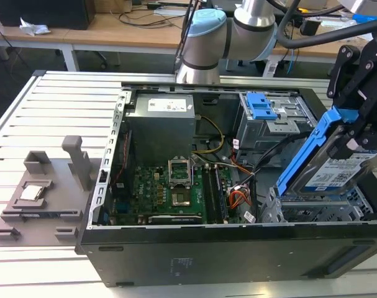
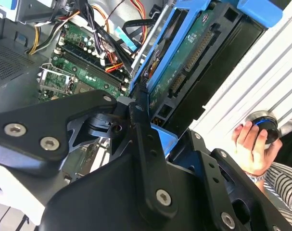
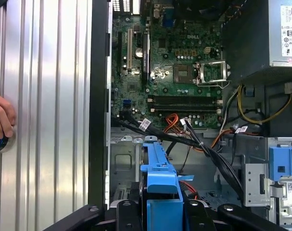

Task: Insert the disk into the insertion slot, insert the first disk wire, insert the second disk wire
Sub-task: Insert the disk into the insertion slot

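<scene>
In the exterior view my gripper [image 1: 357, 138] is shut on the disk [image 1: 335, 169], a silver-grey drive with a white label in a bright blue frame. The disk hangs steeply tilted, its lower end just above the insertion slot [image 1: 312, 212], the low perforated metal cage at the case's near corner on the exterior view's right. In the second wrist view the black fingers [image 2: 142, 126] clamp the blue frame of the disk [image 2: 186, 60]. The first wrist view looks down along the disk's blue frame [image 3: 160, 171] toward the slot's metal floor [image 3: 122, 159]. Loose black and orange wires [image 1: 239, 197] lie beside the slot.
The open black computer case [image 1: 194, 261] lies on a slatted metal table [image 1: 51, 105]. Inside are the green motherboard [image 1: 172, 192], the grey power supply [image 1: 160, 124] and a taller bay with a blue latch [image 1: 263, 110]. A person's hand [image 2: 251, 144] rests on the table beside the case.
</scene>
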Tool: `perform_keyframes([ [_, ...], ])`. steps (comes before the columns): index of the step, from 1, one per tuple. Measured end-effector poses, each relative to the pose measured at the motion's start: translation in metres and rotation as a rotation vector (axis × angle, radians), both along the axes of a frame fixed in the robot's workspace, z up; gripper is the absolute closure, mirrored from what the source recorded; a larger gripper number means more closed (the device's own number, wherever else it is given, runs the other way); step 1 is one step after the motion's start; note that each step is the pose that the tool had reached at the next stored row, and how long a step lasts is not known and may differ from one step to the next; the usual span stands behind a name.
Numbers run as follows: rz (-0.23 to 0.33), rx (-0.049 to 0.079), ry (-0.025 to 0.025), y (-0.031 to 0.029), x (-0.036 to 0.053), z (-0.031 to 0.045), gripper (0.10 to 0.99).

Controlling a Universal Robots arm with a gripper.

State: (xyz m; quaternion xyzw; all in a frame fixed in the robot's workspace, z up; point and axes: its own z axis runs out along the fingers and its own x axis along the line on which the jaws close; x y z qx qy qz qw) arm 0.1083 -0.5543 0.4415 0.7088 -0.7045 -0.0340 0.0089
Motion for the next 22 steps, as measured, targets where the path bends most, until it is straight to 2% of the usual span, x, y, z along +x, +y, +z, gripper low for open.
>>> perform_keyframes([
  [4,0.000,-0.001,0.0076,0.0001,0.0002,-0.0069,0.722],
  [6,0.000,-0.001,0.0095,0.0001,0.0004,-0.0089,0.722],
  [9,0.000,0.000,0.0163,0.0001,0.0016,-0.0152,0.722],
  [11,0.000,0.000,0.0168,0.0001,0.0050,-0.0155,0.722],
  [12,0.000,0.001,0.0167,0.0000,0.0060,-0.0136,0.722],
  [13,0.000,0.000,0.0167,0.0002,0.0068,-0.0069,0.722],
  [14,0.000,0.000,0.0177,0.0002,0.0094,-0.0060,0.722],
  [15,0.000,0.000,0.0243,0.0003,0.0137,-0.0063,0.722],
  [18,0.000,0.000,0.0349,0.0004,0.0185,-0.0081,0.722],
  [22,0.000,0.002,0.0413,0.0004,0.0185,-0.0127,0.722],
])
